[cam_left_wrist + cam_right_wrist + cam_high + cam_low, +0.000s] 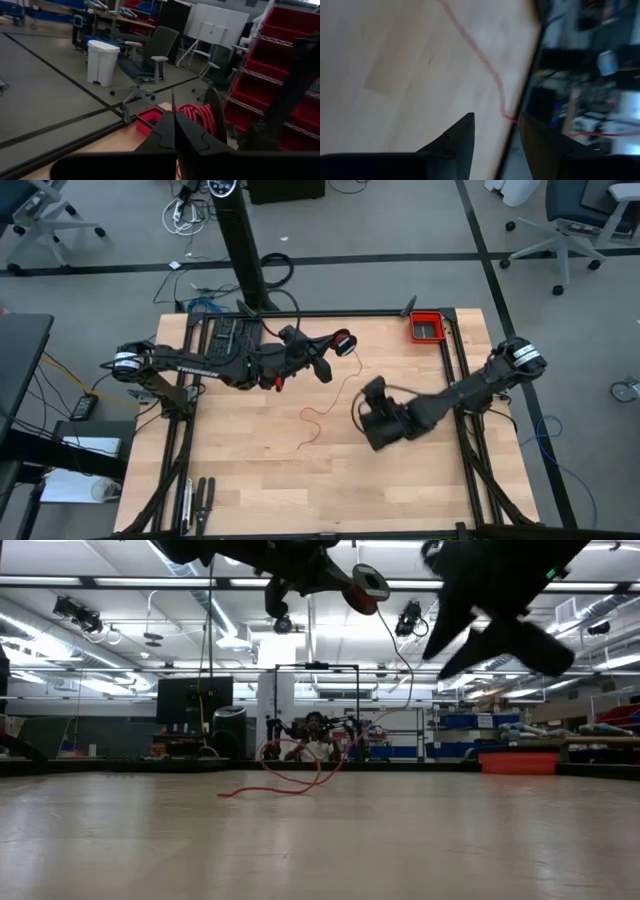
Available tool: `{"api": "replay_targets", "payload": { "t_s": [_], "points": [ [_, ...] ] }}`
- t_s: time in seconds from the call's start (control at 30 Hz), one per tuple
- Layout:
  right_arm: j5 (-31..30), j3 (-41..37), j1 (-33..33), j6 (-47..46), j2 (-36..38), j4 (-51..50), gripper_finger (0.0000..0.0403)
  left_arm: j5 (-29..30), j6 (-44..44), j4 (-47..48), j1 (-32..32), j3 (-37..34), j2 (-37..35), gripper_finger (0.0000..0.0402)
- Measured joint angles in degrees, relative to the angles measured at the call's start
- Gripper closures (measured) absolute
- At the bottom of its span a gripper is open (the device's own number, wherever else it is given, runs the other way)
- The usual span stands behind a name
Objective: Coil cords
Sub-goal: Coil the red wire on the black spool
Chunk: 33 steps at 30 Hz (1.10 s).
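High view: my left pincer (pixel 338 348), clenched on a spool (pixel 344 343), hangs near the bench's (pixel 250 480) far edge; my right pincer (pixel 368 402) is released mid-bench beside the red cord (pixel 322 417).

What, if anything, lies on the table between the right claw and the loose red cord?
Nothing visible does. The right claw hangs open over bare wood, and the loose red cord trails on the table just beside it, toward the left arm's side.

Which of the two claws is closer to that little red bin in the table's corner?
Left. The left gripper, holding a spool of red cord, hangs nearer the red bin. The right gripper sits farther away, over the table's middle.
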<state>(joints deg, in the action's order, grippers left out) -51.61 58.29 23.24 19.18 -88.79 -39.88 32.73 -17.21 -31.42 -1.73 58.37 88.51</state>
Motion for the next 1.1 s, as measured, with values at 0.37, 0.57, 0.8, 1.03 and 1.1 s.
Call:
{"api": "replay_targets", "payload": {
  "t_s": [0.37,0.57,0.8,1.03,1.1],
  "points": [
    [3.66,-1.56,-6.45,14.91,-0.04,11.79,0.0253,-0.04,0.00,-0.02,2.70,0.00,0.00,0.0401],
    [7.94,-1.58,-7.73,16.86,-0.04,10.18,0.0254,-0.02,0.00,0.98,2.69,0.00,-0.02,0.0401],
    [9.03,-1.58,-9.60,15.10,-0.04,6.41,0.0254,-0.04,0.22,1.45,2.74,0.00,-0.02,0.0401],
    [9.43,-1.58,-11.96,15.86,-0.04,5.70,0.0257,-0.03,0.07,1.42,2.96,0.00,-0.02,0.0401],
    [10.03,-1.60,-12.47,16.52,-0.04,4.60,0.0266,-0.12,0.04,1.41,2.98,0.00,-0.02,0.0401]
  ]
}}
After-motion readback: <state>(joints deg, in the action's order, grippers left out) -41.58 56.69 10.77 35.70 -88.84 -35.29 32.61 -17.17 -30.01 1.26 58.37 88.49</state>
